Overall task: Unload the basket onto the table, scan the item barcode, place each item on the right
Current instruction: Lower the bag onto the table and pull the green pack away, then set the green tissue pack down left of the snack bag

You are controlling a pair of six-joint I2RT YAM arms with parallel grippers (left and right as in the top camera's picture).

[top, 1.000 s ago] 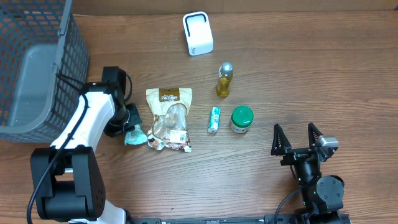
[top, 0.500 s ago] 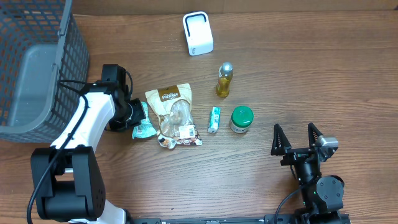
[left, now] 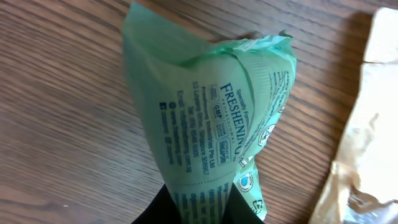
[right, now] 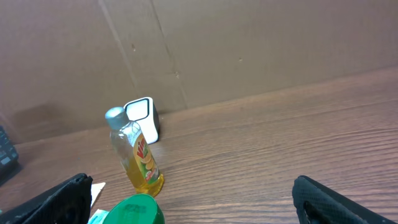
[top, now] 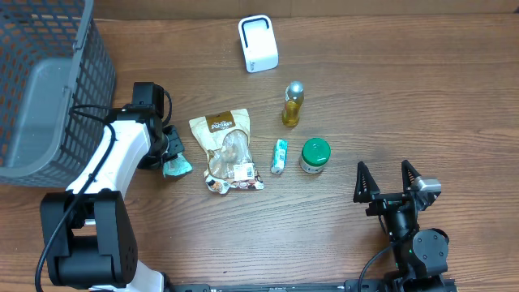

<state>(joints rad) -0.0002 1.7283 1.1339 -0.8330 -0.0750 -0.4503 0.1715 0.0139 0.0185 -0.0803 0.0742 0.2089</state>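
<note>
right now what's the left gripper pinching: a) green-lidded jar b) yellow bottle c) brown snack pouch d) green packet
d: the left wrist view shows the green packet clamped at its lower end in the left gripper.

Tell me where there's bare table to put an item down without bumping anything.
Widest bare wood: the far right of the table, beyond the white scanner and yellow bottle, ahead of the right arm. Also the front strip below the brown snack pouch and green-lidded jar. Crowded: pouch to jar, plus the green packet in the jaws of the left arm.
</note>
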